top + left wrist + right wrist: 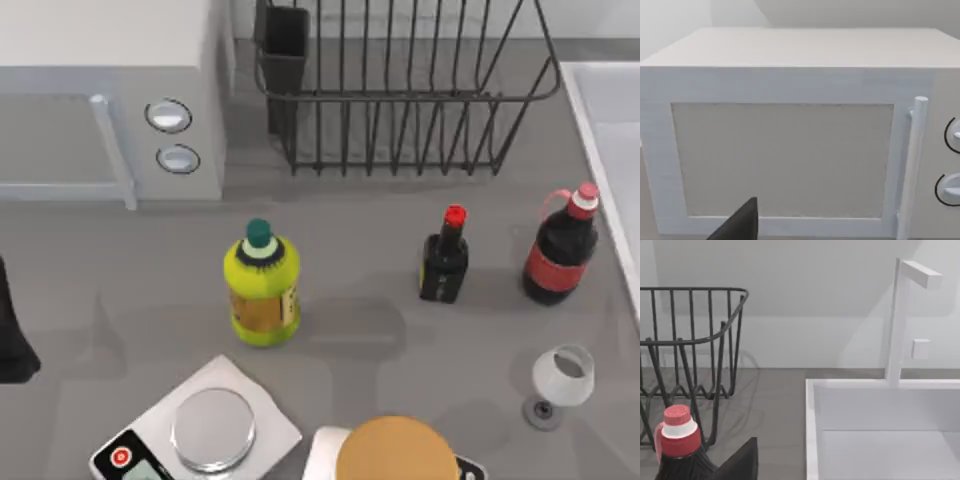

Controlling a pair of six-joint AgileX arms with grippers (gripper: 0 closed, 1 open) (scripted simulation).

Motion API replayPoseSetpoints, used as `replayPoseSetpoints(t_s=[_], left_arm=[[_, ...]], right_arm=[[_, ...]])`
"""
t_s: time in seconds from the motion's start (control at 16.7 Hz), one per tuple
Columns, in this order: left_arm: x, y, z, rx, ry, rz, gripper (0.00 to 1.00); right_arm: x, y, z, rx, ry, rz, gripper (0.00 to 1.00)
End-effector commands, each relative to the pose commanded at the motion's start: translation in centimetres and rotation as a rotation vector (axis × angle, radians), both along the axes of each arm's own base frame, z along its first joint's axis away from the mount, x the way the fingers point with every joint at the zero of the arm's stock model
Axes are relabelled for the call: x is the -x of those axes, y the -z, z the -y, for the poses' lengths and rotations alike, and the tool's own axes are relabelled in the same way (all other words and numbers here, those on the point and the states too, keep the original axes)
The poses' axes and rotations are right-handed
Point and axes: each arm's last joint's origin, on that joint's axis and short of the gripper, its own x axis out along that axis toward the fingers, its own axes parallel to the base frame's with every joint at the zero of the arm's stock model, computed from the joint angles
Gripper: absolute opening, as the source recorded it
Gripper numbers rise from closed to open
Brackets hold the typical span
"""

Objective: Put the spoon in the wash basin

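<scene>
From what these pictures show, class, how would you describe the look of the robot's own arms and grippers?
Little of them shows. The left arm is a plain black shape at the top view's left edge, near the white microwave. Each wrist view catches one matte black, pointed, wedge-shaped finger of the left gripper and the right gripper. No cables or markings are visible.

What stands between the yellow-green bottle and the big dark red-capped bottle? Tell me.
In the top view, a small dark bottle with a red cap stands between the yellow-green bottle and the big dark bottle; otherwise that stretch is bare grey table.
</scene>
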Motion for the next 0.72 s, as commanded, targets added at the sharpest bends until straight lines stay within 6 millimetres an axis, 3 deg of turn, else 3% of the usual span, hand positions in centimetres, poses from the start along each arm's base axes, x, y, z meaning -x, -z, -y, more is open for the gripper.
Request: replayPoseSetpoints(t_s=[0.36, 0.72], left_arm=[[0.0, 0.0, 0.0, 0.0, 0.0, 0.0, 1.0], [0.0, 0.0, 0.0, 0.0, 0.0, 0.0, 1.0]], right_arm=[[-0.2, -1.2, 0.6, -0.023, 0.048, -0.125, 1.0], [-2.3, -2.8, 2.9, -0.175, 0.207, -0.676, 1.0]])
